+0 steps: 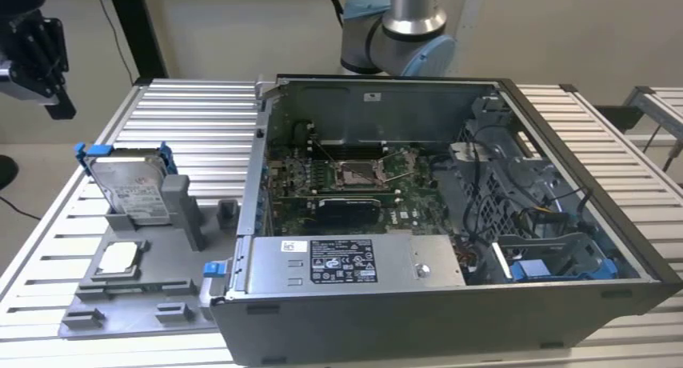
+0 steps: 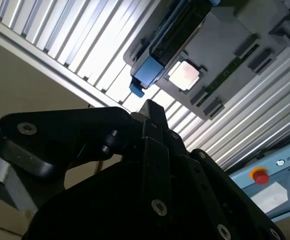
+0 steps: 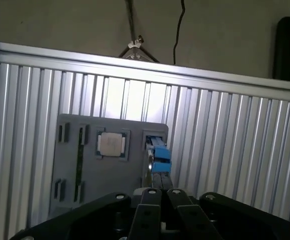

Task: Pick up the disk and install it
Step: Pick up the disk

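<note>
**Pincer (image 3: 160, 192) hangs high, disk (image 1: 133, 184) sits in its stand**

The pincer's fingers are together with nothing between them, well above the ribbed worktop (image 1: 181, 120). Down below, the disk stands on edge in the grey holder (image 1: 187, 216), with the small square chip (image 1: 117, 258) just beside it. The open computer case (image 1: 449, 304) sits to the exterior view's right of the holder.

Ribbed silver desk (image 1: 181, 112). Directly on it, toward the exterior view's left, a grey plastic holder (image 1: 149, 294). Just beside that, toward the exterior view's right, an open computer case (image 1: 427, 320), lying on its side.
</note>
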`<state>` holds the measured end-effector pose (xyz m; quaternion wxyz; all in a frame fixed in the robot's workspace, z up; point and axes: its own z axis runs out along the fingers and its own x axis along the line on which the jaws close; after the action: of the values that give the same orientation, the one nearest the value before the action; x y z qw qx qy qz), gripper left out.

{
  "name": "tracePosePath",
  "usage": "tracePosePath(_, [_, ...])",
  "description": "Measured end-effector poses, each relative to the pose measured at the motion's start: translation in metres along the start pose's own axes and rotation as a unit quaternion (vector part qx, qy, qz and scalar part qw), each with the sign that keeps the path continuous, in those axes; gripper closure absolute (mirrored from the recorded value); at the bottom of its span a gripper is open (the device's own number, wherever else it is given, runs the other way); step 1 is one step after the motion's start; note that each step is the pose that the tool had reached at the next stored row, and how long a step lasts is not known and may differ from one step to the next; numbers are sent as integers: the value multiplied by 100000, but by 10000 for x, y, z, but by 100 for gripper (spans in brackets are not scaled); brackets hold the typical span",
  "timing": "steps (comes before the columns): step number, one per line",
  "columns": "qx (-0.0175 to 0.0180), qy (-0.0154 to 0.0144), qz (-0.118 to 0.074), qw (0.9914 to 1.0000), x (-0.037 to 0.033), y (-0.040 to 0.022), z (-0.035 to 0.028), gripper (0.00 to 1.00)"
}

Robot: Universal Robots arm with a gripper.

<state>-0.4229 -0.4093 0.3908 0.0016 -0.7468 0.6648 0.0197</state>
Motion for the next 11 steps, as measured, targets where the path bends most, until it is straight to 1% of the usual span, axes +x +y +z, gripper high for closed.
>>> tracePosePath(4, [-18, 12, -610, 99998, 32, -39, 1, 100])
tracePosePath(7, [-28, 21, -774, 99997, 85, -52, 2, 100])
tracePosePath(11, [-6, 24, -899, 99996, 116, -59, 14, 100])
